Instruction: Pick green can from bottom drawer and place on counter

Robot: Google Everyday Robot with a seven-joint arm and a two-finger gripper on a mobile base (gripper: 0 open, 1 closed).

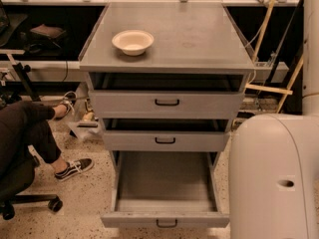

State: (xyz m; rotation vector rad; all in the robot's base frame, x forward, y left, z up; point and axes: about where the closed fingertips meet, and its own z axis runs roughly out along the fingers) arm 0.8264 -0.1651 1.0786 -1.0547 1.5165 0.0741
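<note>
"Green can: can you see it from there? I can't."

"No. The bottom drawer (pixel 164 183) is pulled right out, and the dark floor I can see is bare. If the green can is in there, it's at the back, under the middle drawer (pixel 164 141)."

"And the gripper?"

"Out of sight. Only the robot's white arm casing (pixel 271 178) shows, low on the right beside the drawer; the claw is shut, but I cannot tell how far it is from the can."

"How would it handle?"

"I'd guess light, thin-walled and slick, so easy to dent. Best taken around the middle of its sides with a gentle squeeze, then set on the counter (pixel 194 34), away from the white bowl (pixel 132 41)."
</note>
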